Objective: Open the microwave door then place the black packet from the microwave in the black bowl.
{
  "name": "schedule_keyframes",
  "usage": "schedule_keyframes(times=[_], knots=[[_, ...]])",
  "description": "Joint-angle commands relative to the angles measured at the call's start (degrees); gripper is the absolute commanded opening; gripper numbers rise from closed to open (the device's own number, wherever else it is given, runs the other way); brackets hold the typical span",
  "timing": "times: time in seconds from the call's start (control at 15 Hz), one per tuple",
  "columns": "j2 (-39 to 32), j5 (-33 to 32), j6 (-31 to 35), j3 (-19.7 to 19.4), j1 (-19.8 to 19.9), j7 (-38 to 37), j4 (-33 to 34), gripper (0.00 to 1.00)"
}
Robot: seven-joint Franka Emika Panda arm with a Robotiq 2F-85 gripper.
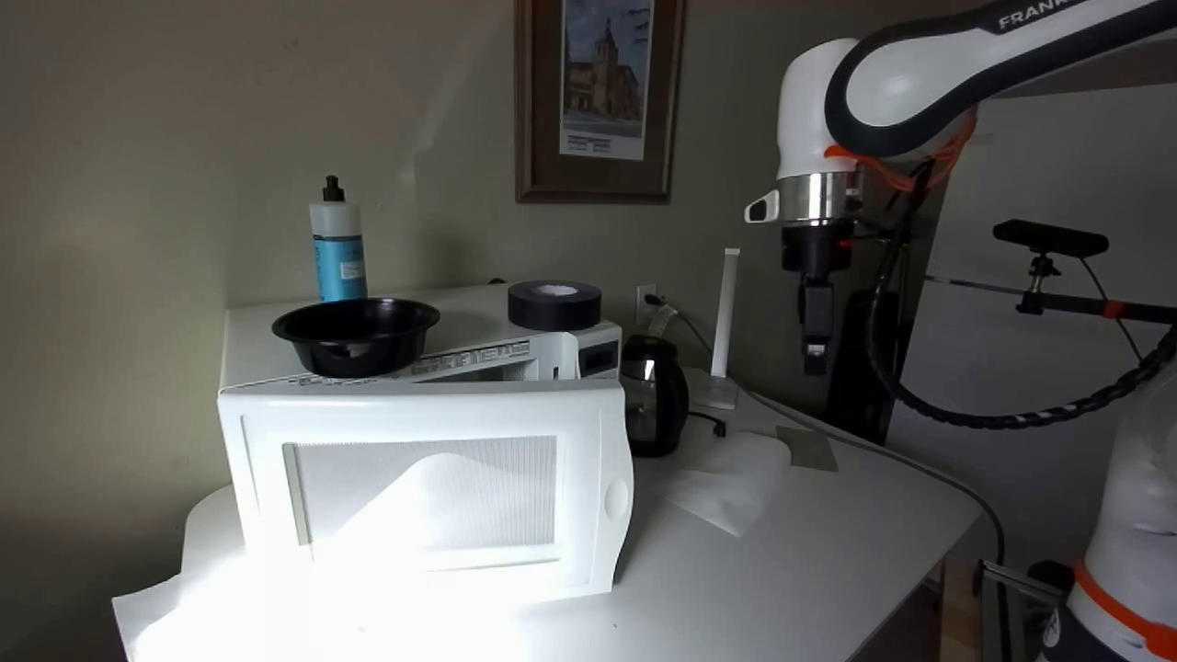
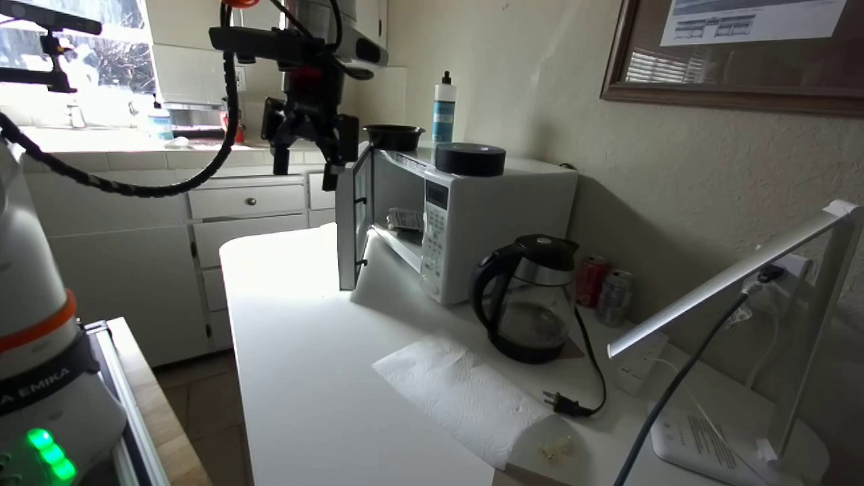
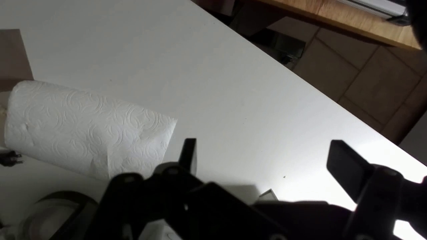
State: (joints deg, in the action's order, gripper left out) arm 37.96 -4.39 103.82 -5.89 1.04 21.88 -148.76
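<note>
The white microwave stands on the table with its door swung open; the door's outer face also shows. A dark packet with pale print lies inside the microwave; in the other views it is hidden. The black bowl sits on top of the microwave and also shows at the far side. My gripper hangs above table height, apart from the door, pointing down. In the wrist view its two fingers are wide apart with nothing between them.
A roll of black tape and a soap bottle stand on the microwave. A glass kettle stands beside it. A paper towel, plug and lamp are on the table. Two cans stand by the wall.
</note>
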Motion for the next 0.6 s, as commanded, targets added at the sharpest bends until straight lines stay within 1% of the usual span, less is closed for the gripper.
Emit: schedule_keyframes(times=[0.0, 0.13, 0.2, 0.27, 0.53], knots=[[0.2, -2.0, -2.1, 1.4, -4.7, 5.0, 3.9, 1.0], [0.3, -3.2, -1.5, 1.4, -6.8, 8.7, 5.8, 1.0], [0.6, -2.1, -0.4, 1.0, -5.7, 5.0, 3.8, 1.0], [0.7, -2.2, -0.4, 1.1, -6.2, 5.2, 4.5, 1.0], [0.6, -2.1, -0.4, 0.8, -6.1, 5.2, 4.4, 1.0]])
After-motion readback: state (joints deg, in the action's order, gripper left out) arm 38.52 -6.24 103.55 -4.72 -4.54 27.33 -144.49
